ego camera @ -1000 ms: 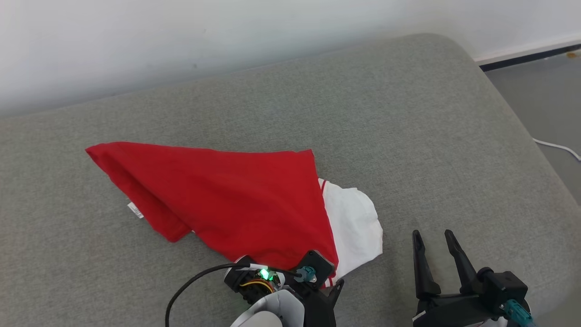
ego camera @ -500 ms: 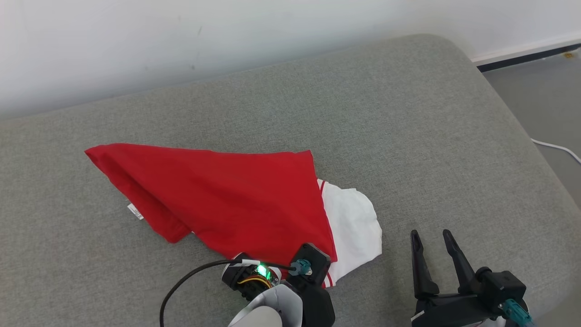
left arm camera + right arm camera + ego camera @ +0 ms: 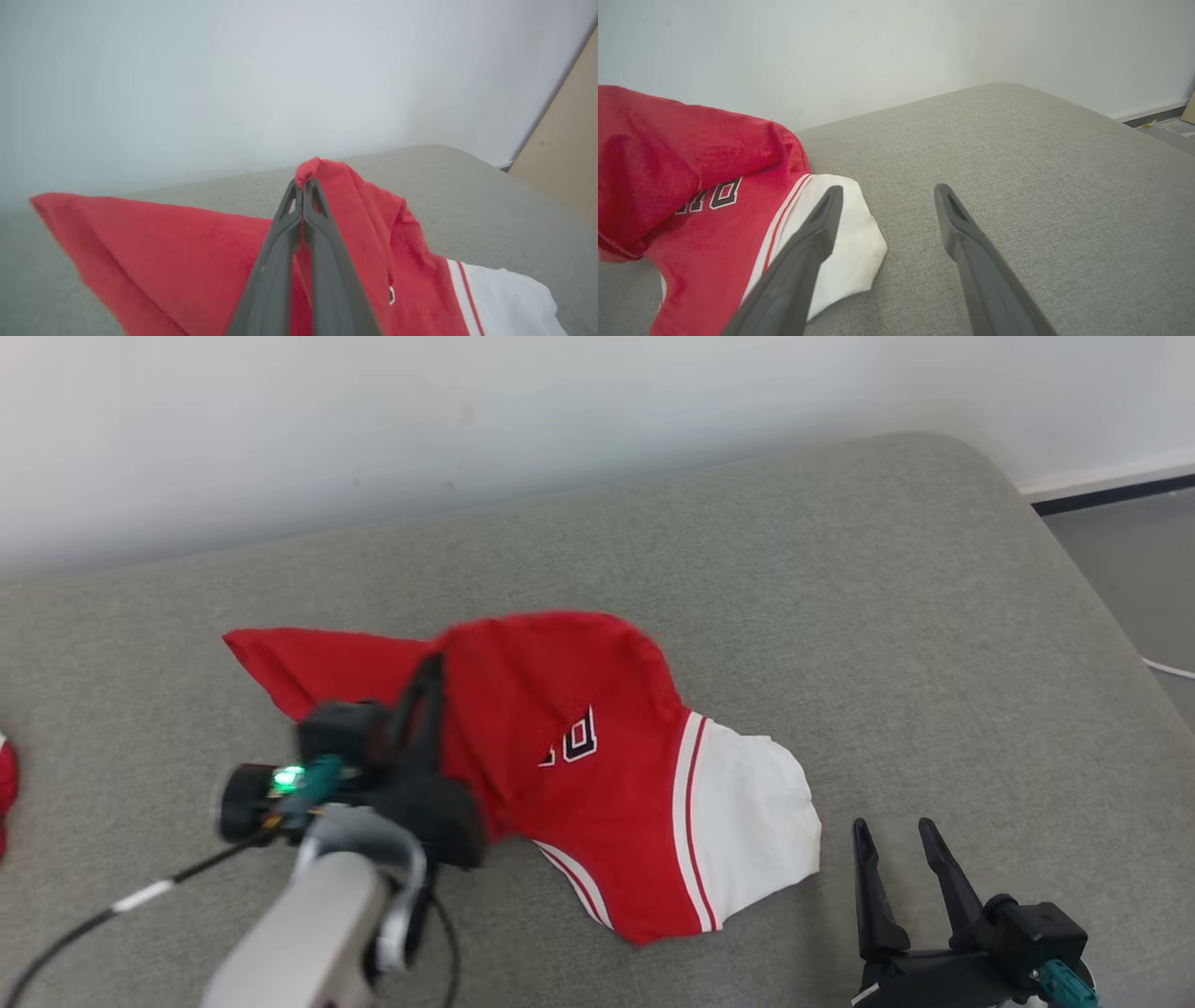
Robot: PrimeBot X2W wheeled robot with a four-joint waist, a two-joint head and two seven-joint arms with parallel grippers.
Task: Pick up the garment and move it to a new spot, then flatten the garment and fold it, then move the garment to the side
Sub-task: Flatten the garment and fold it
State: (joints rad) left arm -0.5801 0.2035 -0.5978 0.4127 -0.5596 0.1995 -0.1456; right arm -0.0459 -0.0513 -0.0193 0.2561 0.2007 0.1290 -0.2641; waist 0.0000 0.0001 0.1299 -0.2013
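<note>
Garment (image 3: 607, 775): red jersey with a white end panel, striped trim and a number print. It lies mid-cushion with its white end toward 4 o'clock and its red tip toward 10 o'clock.
Left gripper (image 3: 431, 674): at the jersey's 9 o'clock side, fingers pressed together on a pinch of red cloth. The left wrist view (image 3: 302, 183) shows the cloth raised in a peak above the rest.
Right gripper (image 3: 892, 829): at 4 o'clock from the jersey, near the white end but apart from it, fingers spread and holding nothing.
Cushion (image 3: 840, 616): grey weave, against a white wall (image 3: 373, 429) at 12 o'clock.
</note>
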